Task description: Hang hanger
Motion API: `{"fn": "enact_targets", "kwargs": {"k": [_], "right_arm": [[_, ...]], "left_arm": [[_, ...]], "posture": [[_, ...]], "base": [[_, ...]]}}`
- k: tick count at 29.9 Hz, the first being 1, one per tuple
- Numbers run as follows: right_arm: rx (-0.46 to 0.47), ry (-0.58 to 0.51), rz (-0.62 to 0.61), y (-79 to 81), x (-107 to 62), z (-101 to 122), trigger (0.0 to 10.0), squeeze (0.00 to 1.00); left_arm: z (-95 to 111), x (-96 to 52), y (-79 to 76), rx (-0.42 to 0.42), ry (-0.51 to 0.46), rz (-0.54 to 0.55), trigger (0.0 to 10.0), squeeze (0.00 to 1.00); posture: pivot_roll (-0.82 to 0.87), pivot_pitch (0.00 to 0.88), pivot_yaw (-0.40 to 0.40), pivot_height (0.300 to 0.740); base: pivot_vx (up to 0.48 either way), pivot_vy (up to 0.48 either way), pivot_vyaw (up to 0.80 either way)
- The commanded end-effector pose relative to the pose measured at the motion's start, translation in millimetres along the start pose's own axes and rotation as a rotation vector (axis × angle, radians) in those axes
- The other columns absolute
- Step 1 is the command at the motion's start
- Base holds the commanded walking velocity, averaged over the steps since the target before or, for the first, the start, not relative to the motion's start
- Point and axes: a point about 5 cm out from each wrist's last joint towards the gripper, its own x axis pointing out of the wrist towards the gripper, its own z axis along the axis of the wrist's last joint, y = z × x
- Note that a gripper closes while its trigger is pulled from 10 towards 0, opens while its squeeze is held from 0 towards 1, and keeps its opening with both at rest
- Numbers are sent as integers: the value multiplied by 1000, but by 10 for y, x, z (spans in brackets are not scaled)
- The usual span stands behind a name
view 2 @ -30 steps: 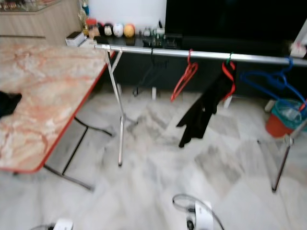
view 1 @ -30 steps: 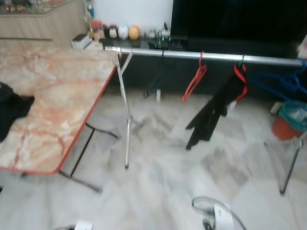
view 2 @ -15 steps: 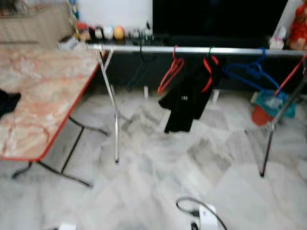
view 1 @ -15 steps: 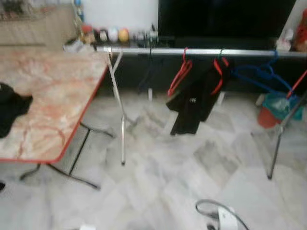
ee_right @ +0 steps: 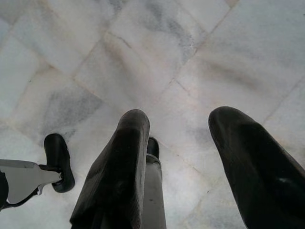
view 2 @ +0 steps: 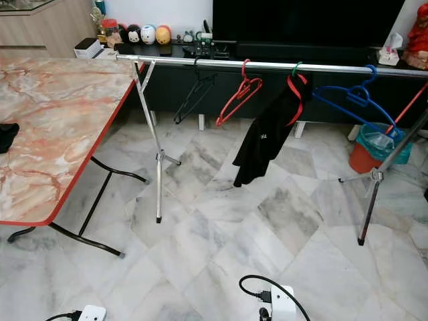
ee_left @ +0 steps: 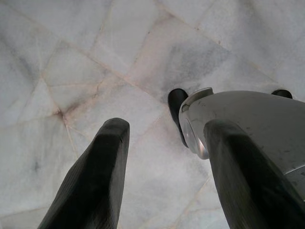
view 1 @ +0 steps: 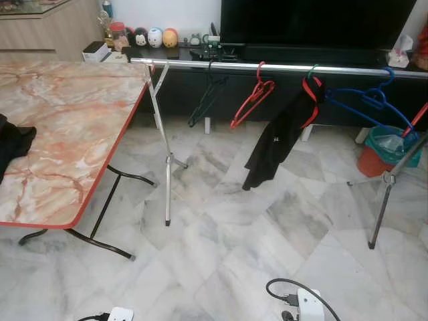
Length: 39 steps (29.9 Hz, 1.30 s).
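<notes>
Swinging right, my view steadies on the rail (view 1: 281, 67); both end effectors, left (ee_left: 162, 176) and right (ee_right: 183, 167), hang open, empty, over floor.

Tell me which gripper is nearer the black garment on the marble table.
Left, likely. The black garment lies to the robot's left; the left gripper and right gripper both hang over floor tiles, away from it.

A pale grey-veined marble tile floor (view 1: 254, 227) carries a silver metal clothes rail (view 1: 267, 67) on splayed legs and a folding table with an orange-veined marble top and red edge (view 1: 67, 127). A black cloth (view 1: 12, 144) lies on the table. 2 white power strips (view 1: 306, 306) (view 1: 119, 314) with black cables and an orange bin (view 1: 381, 157) rest on the floor.
</notes>
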Motion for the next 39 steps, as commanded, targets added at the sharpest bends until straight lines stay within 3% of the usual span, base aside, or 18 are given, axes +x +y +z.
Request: {"fn": "enact_targets", "kwargs": {"k": [1, 12, 27, 32, 39], "right_arm": [[-1, 8, -5, -13, -6, -30, 10000, 0], [-5, 15, -20, -203, -12, -6, 10000, 0], [-8, 23, -16, -150, -4, 2, 10000, 0], [-5, 33, -30, -300, -33, -58, 10000, 0], [-7, 34, -37, -365, -44, -70, 10000, 0]], "left_arm": [[-59, -17, 7, 0, 15, 3, 10000, 0], [-49, -18, 6, -3, 3, 3, 10000, 0], [-13, -8, 5, -9, -9, 11, 10000, 0], [17, -2, -2, 27, -24, 12, 10000, 0], [21, 2, -27, 14, -25, 9, 10000, 0]], "posture": [[-16, 0, -5, 740], [-15, 0, -7, 740], [-8, 0, -4, 740], [-9, 0, -4, 740], [-9, 0, -7, 740]], "base": [[0, 0, 0], [0, 0, -603], [0, 0, -706], [0, -96, -698], [0, -206, -695]]}}
